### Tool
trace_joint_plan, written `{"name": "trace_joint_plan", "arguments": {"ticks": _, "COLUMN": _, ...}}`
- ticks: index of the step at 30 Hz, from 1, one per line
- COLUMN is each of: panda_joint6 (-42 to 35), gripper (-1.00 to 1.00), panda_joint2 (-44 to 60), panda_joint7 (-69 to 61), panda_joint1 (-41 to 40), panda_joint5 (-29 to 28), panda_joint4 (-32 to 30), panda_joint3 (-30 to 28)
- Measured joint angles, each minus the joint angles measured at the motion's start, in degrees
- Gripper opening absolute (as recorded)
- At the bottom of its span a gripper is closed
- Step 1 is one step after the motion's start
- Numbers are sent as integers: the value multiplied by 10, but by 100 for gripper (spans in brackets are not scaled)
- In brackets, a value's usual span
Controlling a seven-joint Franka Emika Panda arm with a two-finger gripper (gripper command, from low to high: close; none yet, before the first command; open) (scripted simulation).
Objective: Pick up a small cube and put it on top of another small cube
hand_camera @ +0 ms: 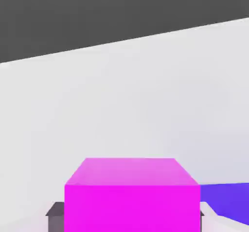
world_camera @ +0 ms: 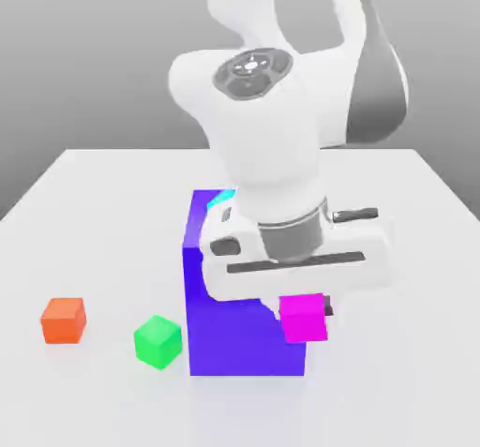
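The gripper [world_camera: 305,312] is closed on the small magenta cube [world_camera: 304,319], holding it clear of the white table [world_camera: 412,248] in front of the large blue block [world_camera: 234,333] (near that block's edge on the exterior view's right). Well apart on the table, toward the exterior view's left, sit the green cube [world_camera: 157,341] and the orange cube [world_camera: 64,320].
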Motion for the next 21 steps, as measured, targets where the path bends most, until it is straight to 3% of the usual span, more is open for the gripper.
{"name": "trace_joint_plan", "arguments": {"ticks": 16, "panda_joint6": -6, "gripper": -100, "panda_joint2": -75, "panda_joint7": 395, "panda_joint1": -147, "panda_joint5": -53, "panda_joint4": -56, "panda_joint3": -69}}
{"name": "trace_joint_plan", "arguments": {"ticks": 21, "panda_joint6": 58, "gripper": -100, "panda_joint2": -88, "panda_joint7": 526, "panda_joint1": -173, "panda_joint5": -110, "panda_joint4": -113, "panda_joint3": -57}}
